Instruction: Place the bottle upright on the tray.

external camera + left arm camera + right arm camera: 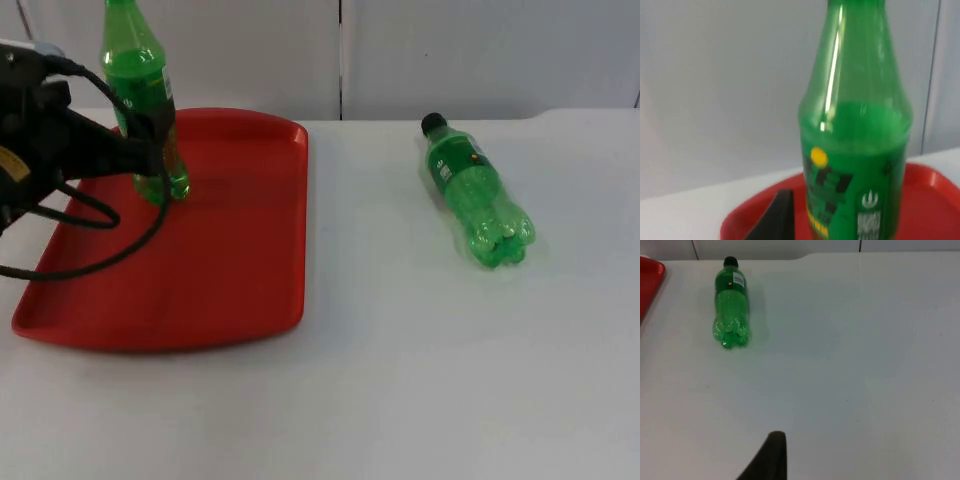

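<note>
a green bottle (146,100) stands upright on the far left part of the red tray (230,260), its base on the tray floor, with the left gripper (148,152) at its lower body; the dark fingers reach in from the picture's left and are open around the bottle just below the label. from the left wrist, the same bottle (855,150) rises straight up against the grey partition wall, label facing the camera, the tray rim (935,175) running behind it. a second green bottle (476,192) lies on its side on the white table (420,380), well apart from the tray and to its right, black cap toward the partition wall and lobed base toward the near edge, so its long axis runs roughly away from the camera with a slight slant. it shows the same way from the right wrist (731,310), ahead of that arm's fingertip (771,455) and well off from it. the right gripper waits back from the table; its finger state cannot be told. judged from this layout, the lying bottle is nearer the right arm, and a grasp across its body, square to the long axis, looks the likely approach.
</note>
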